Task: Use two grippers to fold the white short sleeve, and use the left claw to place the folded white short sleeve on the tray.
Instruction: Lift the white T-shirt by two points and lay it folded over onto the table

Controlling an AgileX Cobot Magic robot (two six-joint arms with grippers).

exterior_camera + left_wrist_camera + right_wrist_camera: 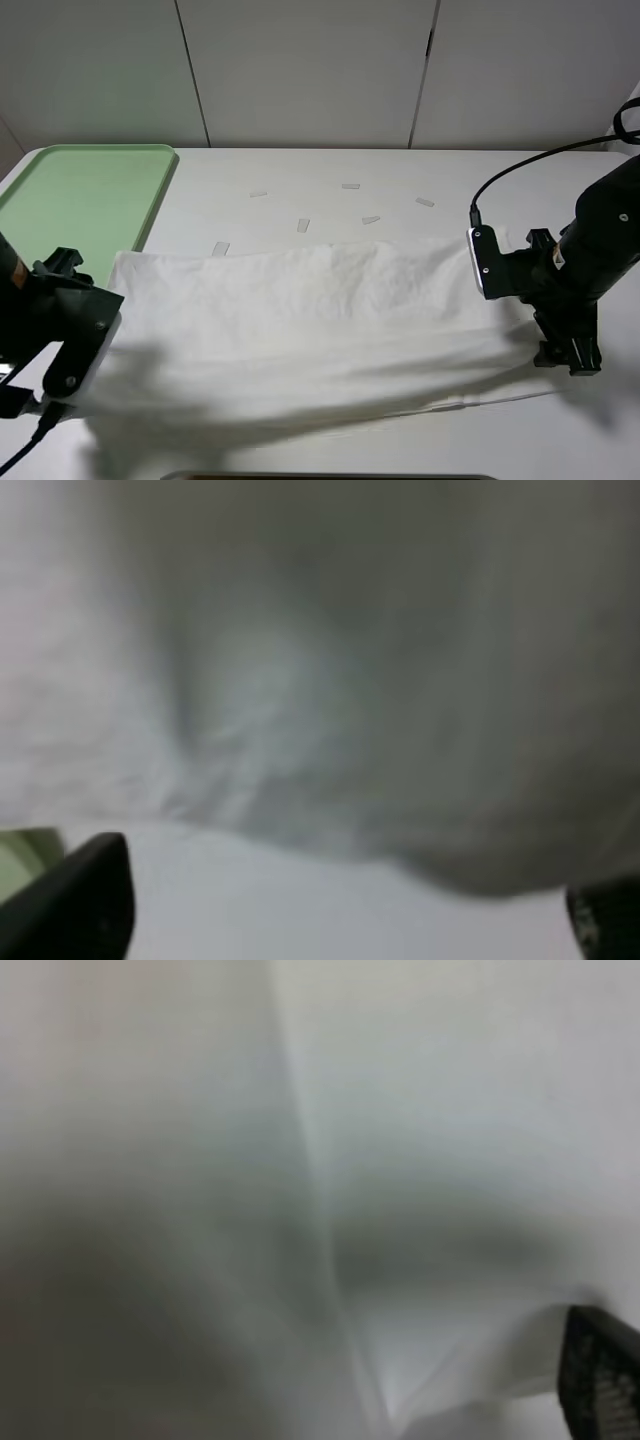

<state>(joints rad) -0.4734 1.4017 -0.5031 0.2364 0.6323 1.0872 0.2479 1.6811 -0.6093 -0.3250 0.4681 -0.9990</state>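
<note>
The white short sleeve (300,310) hangs as a long band stretched between my two grippers, its near edge lifted off the table with a shadow under it. My left gripper (72,385) holds its left end near the table's front left. My right gripper (565,350) holds its right end. The pale green tray (80,195) lies at the back left, with nothing on it. In both wrist views blurred white cloth (300,680) (200,1210) fills most of the picture, with black fingertips (90,900) (600,1370) showing at the edges.
Several small white tape strips (303,225) lie on the white table (300,170) behind the shirt. A black cable (510,180) loops above the right arm. A dark edge (330,477) shows at the table's front.
</note>
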